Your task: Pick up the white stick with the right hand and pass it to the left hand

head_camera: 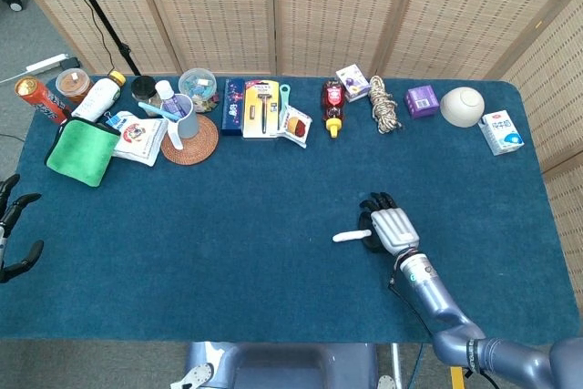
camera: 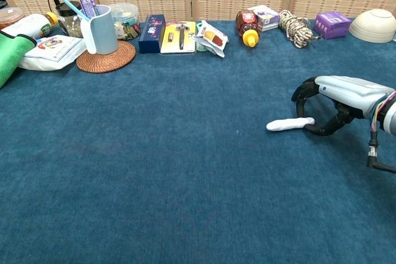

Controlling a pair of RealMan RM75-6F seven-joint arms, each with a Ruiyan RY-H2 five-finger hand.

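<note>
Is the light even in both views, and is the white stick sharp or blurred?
Head view: even, soft light, no glare on the blue table; the white stick is small but sharp. Chest view: also even; the stick is crisp, with only a faint shadow under the right hand.
</note>
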